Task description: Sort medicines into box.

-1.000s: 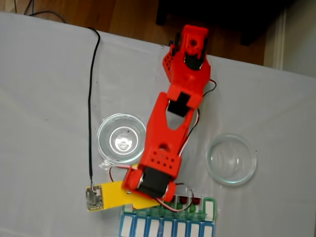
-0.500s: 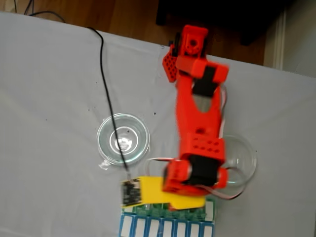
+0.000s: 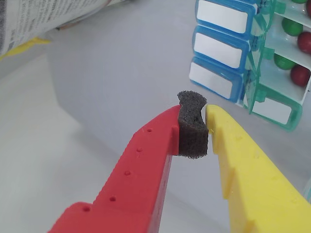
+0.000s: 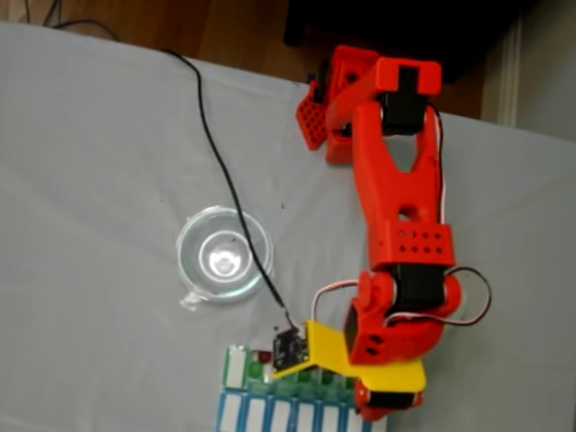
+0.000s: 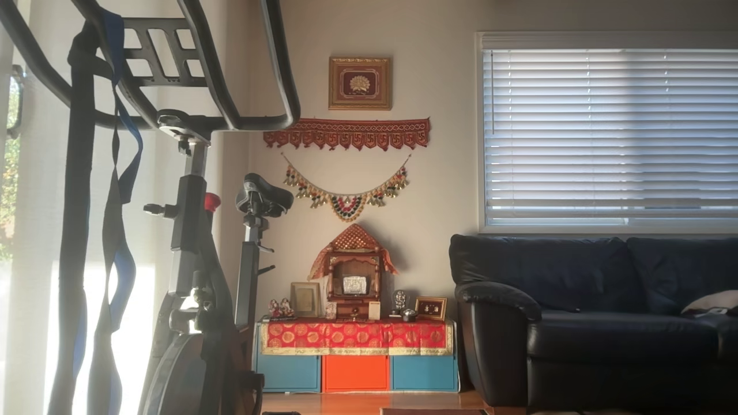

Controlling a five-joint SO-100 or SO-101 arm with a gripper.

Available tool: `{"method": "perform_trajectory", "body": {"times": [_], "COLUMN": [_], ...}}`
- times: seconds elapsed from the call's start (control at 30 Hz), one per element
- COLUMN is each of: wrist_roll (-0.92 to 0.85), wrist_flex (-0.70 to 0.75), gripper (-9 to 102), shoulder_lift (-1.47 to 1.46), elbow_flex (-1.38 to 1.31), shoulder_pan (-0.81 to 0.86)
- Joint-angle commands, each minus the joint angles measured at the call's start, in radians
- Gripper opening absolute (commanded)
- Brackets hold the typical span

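Note:
In the wrist view my gripper (image 3: 198,116) is shut: the red finger's black foam pad (image 3: 192,128) presses against the yellow finger (image 3: 238,155), and I see no pill between them. The box (image 3: 221,48) lies at the upper right, its blue lids closed and its green lids (image 3: 274,109) open except the closed one at the end. Green medicines (image 3: 291,25) and dark red medicines (image 3: 300,75) rest in the white compartments. In the fixed view the gripper (image 4: 382,403) hangs over the right end of the box (image 4: 270,409) at the bottom edge, with the red arm (image 4: 400,216) above it.
A clear glass dish (image 4: 223,255) stands left of the arm. A black cable (image 4: 220,171) runs across the white table cloth (image 4: 90,180) to the wrist camera board (image 4: 288,346). Printed paper (image 3: 43,14) lies at the far left in the wrist view.
The arm has swung from the left to the right in the fixed view. The gripper moved along the box to its right end, and the arm now covers the right glass dish.

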Motion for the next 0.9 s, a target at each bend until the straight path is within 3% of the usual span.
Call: {"method": "perform_trajectory", "body": {"times": [0.0, 0.47, 0.87], "wrist_roll": [-0.018, -0.130, -0.175], "wrist_flex": [-0.067, -0.213, -0.107], "gripper": [1, 1, 1], "shoulder_lift": [0.063, -0.017, -0.058], "elbow_flex": [0.008, 0.103, 0.061], "shoulder_pan": [-0.029, -0.055, -0.061]}}
